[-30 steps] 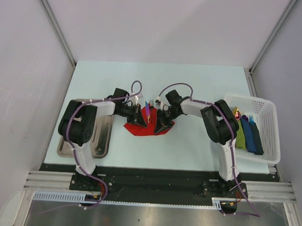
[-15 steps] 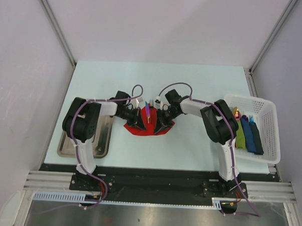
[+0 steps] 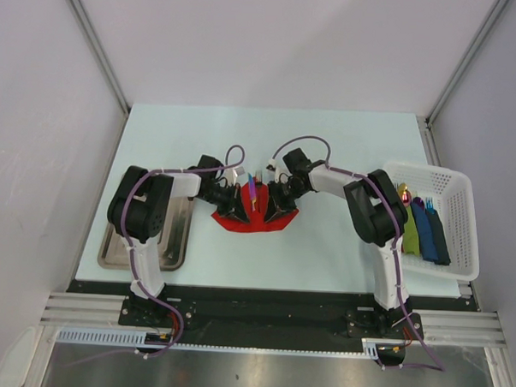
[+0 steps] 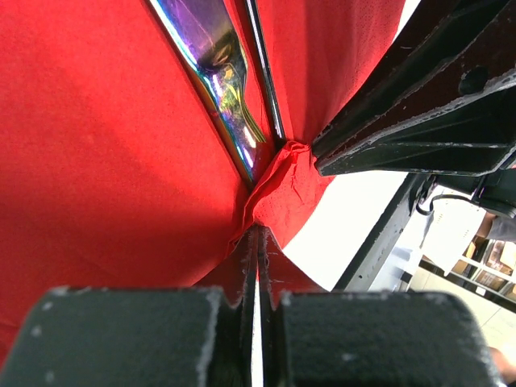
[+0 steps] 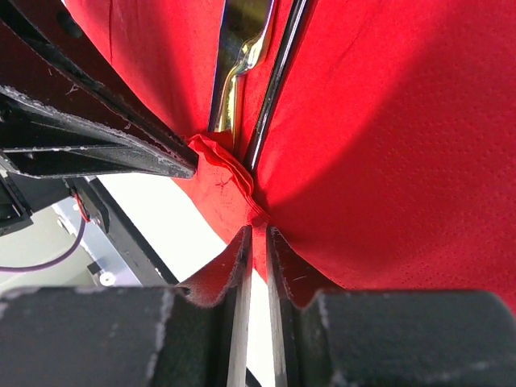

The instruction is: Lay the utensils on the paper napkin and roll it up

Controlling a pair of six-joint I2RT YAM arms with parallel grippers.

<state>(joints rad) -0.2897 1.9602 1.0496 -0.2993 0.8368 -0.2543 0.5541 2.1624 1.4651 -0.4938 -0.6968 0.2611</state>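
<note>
Paper is bunching between the left fingers, which are clamping shut on the near edge of the paper napkin at centre frame. The utensils are lying along its middle, ready for wrapping. The right fingers are slightly apart around the same edge just beside, probably so both sides are rolling evenly.

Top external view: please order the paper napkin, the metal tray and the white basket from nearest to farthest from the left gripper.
1. paper napkin, in the middle, its edge pinched by the left gripper.
2. metal tray, on the left side.
3. white basket, at the far right edge.
</note>
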